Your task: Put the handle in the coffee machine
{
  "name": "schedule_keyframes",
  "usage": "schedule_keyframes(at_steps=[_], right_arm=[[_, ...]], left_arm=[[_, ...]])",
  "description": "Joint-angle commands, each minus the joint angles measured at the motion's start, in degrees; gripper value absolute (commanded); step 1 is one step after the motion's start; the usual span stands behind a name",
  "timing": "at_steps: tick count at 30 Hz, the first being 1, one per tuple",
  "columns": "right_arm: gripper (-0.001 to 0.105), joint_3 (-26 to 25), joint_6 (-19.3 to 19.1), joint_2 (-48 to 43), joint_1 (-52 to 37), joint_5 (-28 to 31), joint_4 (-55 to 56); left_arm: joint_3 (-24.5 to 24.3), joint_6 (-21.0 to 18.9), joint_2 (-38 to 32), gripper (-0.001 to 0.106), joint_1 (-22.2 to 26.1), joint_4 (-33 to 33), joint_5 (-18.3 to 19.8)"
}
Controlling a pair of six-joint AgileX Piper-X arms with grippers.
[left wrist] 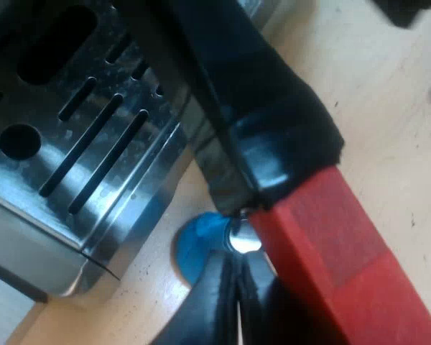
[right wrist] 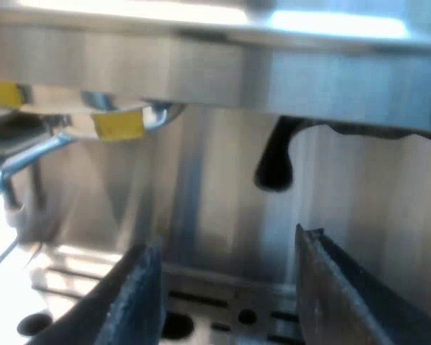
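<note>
Two left fingers beside handle

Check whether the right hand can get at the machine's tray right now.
Probably yes. The right hand is open and sits low at the front of the machine, just over the slotted tray. Nothing lies between the fingers and the tray.

The left wrist camera looks down from very close onto the handle. Past the handle it sees the slotted tray and the worktop below. The right wrist camera sits low and close. It faces the front of the machine, looking out between the two spread fingers of its own tool. Both views share the slotted tray.
</note>
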Motion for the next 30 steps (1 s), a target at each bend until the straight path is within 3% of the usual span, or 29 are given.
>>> schedule_keyframes(at_steps=[1,7,15,21,22,24,26,30], right_arm=[[0.047,1.18,-0.22,-3.67,0.13,-0.88,3.70],[0.047,1.75,-0.22,-12.59,0.13,-6.31,14.91],[0.047,1.75,-0.22,-22.91,0.26,-17.33,21.83],[0.047,1.75,-0.22,-26.92,0.26,-18.31,23.98],[0.047,1.75,-0.22,-28.56,0.26,-18.31,25.16],[0.047,1.75,-0.22,-29.45,0.26,-18.31,26.10],[0.051,1.75,-0.22,-31.13,0.26,-18.31,28.92],[0.073,1.75,-0.22,-33.48,0.63,-20.22,33.79]], left_arm=[[0.03,-2.33,-0.81,0.000,-0.94,-0.42,3.63],[0.03,-3.32,-1.74,0.000,-0.94,-0.89,3.91],[0.03,-12.54,-5.83,0.000,-1.05,-4.99,1.71],[0.72,-13.29,-5.91,0.000,-1.88,-4.41,1.71],[2.71,-14.93,-5.86,0.000,-4.54,-5.12,-1.62],[4.24,-15.12,-5.86,0.000,-7.43,-6.13,-2.18],[4.81,-16.60,-5.86,0.000,-9.33,-6.51,-2.17],[4.79,-22.11,-6.19,0.000,-13.82,-8.90,-4.66]])
